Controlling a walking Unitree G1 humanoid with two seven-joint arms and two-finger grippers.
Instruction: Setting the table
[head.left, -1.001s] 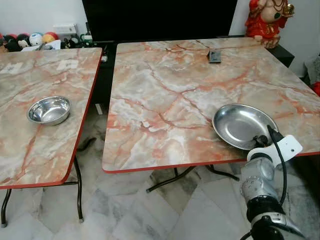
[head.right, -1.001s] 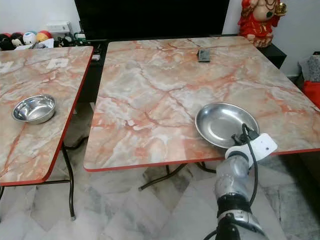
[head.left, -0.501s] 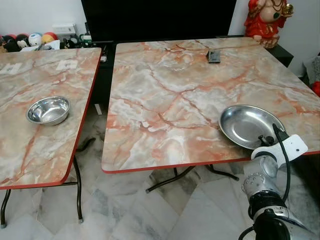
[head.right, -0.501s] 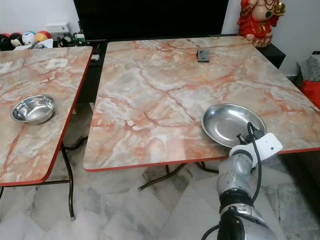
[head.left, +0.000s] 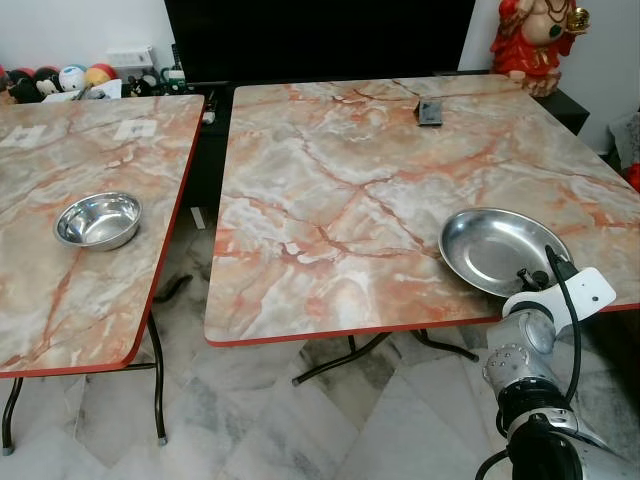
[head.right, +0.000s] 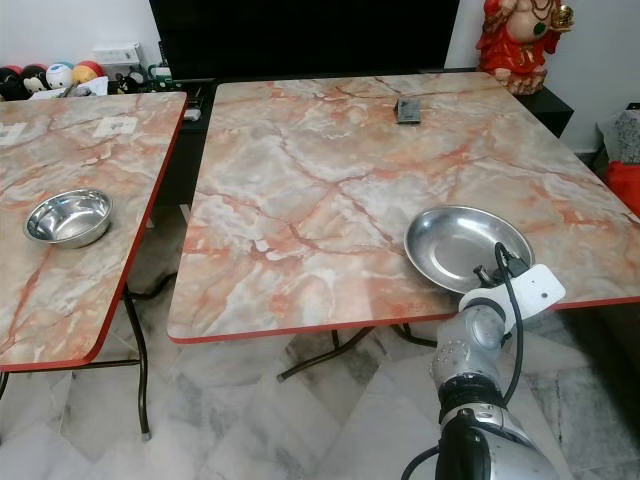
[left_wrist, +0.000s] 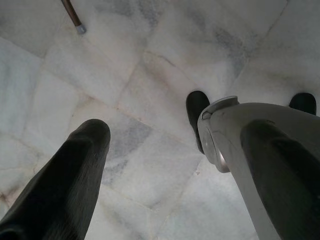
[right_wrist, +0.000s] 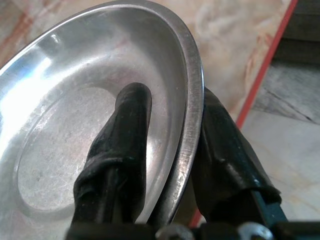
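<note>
A shallow steel plate (head.left: 495, 248) lies on the marble table (head.left: 340, 190), near its front right edge. My right gripper (right_wrist: 172, 95) is shut on the plate's near rim (right_wrist: 192, 75), one black finger (right_wrist: 127, 135) inside the dish and the other finger (right_wrist: 220, 145) under the rim at the table's red edge. In the eye views that gripper (head.left: 530, 283) sits over the table's front edge. A small steel bowl (head.left: 97, 220) rests on the left table (head.left: 60, 300). My left gripper (left_wrist: 175, 135) hangs open over the floor.
A dark small flat device (head.left: 429, 112) lies at the far side of the right table. A red figurine (head.left: 535, 40) stands at the back right, and a black screen (head.left: 320, 35) behind. A narrow gap (head.left: 195, 190) separates the two tables. The floor (head.left: 260, 420) is white marble tile.
The plate has slid a little to the right along the table's front edge with my right gripper on its rim. The bowl and the left arm have not moved.
</note>
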